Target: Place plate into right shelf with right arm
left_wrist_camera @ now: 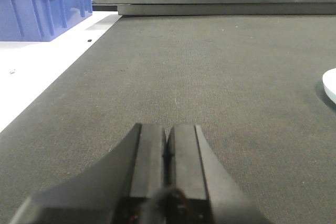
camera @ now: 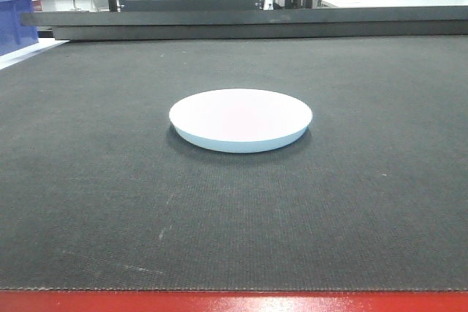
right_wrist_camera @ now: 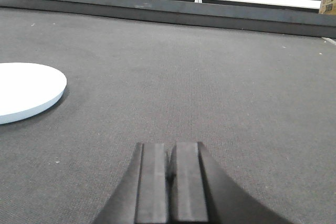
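Note:
A round white plate [camera: 240, 119] lies flat in the middle of the dark mat. Its edge shows at the right border of the left wrist view [left_wrist_camera: 330, 86] and at the left of the right wrist view [right_wrist_camera: 25, 90]. My right gripper [right_wrist_camera: 170, 150] hovers low over the mat to the right of the plate, shut with nothing in it. To the plate's left, my left gripper [left_wrist_camera: 167, 132] is likewise shut and empty. Neither gripper appears in the front view. The right shelf is out of view.
The dark mat [camera: 365, 202] covers a table with a red front edge [camera: 234, 302]. A blue plastic bin [left_wrist_camera: 42, 6] stands on a white surface at the far left. A dark raised rail [camera: 248, 23] runs along the table's back edge.

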Motion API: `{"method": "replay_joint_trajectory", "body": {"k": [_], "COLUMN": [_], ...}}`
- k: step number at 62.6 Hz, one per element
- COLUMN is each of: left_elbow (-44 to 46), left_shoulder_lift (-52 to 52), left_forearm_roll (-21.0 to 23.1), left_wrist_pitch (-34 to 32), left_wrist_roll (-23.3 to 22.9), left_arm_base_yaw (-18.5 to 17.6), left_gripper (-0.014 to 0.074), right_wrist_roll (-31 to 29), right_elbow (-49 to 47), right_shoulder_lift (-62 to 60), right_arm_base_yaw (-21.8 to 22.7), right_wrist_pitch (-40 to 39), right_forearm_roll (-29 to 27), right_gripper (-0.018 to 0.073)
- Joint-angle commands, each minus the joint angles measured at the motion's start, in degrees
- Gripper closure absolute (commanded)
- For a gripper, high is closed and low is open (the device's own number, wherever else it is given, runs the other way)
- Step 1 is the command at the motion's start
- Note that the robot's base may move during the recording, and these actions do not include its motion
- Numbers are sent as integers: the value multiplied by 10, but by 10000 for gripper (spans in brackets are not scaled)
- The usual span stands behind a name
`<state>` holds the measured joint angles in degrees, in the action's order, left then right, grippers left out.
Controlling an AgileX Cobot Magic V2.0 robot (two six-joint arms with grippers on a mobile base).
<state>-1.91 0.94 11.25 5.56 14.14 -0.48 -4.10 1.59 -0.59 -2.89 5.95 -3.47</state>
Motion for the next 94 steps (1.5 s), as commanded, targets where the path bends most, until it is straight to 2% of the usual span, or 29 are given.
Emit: {"method": "replay_joint_trajectory", "body": {"k": [1,42,51,55,64,71,80,84,88,94], "left_elbow": [-4,-4,-4,-4,-4,-4,-4,-4,-4,-4], "left_shoulder_lift": [6,6,6,6,6,6,6,6,6,6], "left_forearm_roll": [2,2,2,2,2,2,2,2,2,2], "left_wrist_pitch": [-47,-47,-47,-47,-47,-47,-47,-47,-47,-47], "left_wrist_roll": [-1,-1,-1,-1,-1,-1,-1,-1,-1,-1], "left_arm_base_yaw": [-2,-2,-2,-2,-2,-2,-2,-2,-2,-2], "left_gripper": [643,643,643,643,643,643,643,643,643,643], "right_wrist_roll": [-2,-2,-2,2,2,2,2,2,2,2], "right_elbow": [-3,-3,-12,-41,-147,-219,-289,-316,-343,-393], "right_shoulder_lift": [-8,-8,-8,-3,45,113,207,252,294,375], "right_arm_base_yaw": [0,0,0,0,0,0,-1,-8,-18,-38], "right_wrist_pitch": [-54,-56,-94,-70,61,121,155,165,182,212], "right_forearm_roll": [1,1,-4,-14,-15,-15,-14,-14,-14,-14], "right_gripper": [503,503,503,503,498,392,94,3,-27,-10]}}
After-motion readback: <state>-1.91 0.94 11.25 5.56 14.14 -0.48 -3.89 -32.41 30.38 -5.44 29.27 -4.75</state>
